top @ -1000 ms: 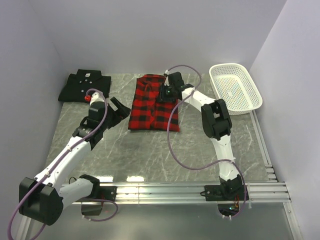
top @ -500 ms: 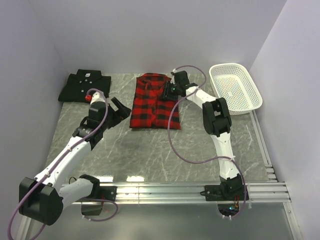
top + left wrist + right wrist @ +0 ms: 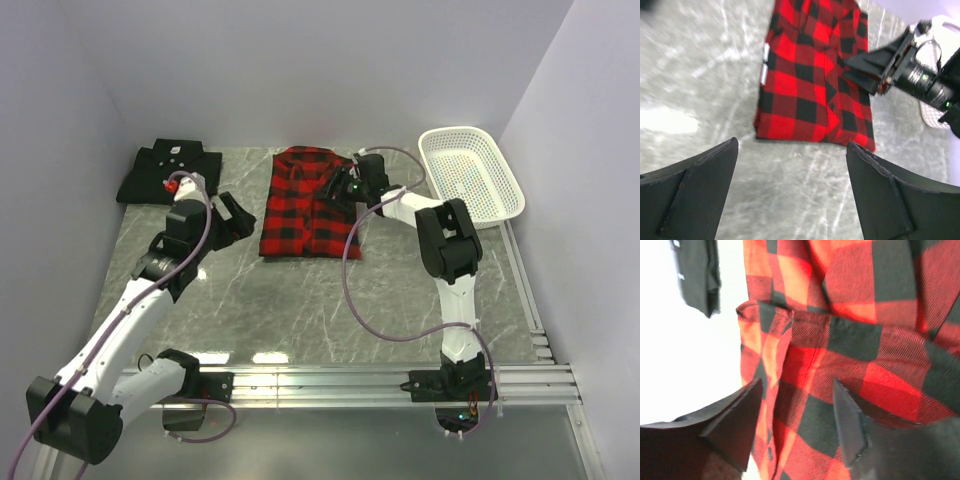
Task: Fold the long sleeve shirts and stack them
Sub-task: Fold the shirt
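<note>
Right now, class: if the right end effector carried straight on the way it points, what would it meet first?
The red-and-black plaid shirt. In the right wrist view its cloth fills the gap between the open fingers of the right end effector. How near the cloth lies, I cannot tell.

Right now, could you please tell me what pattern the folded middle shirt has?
The folded cloth shirt is red-and-black plaid, clearest in the left wrist view.
</note>
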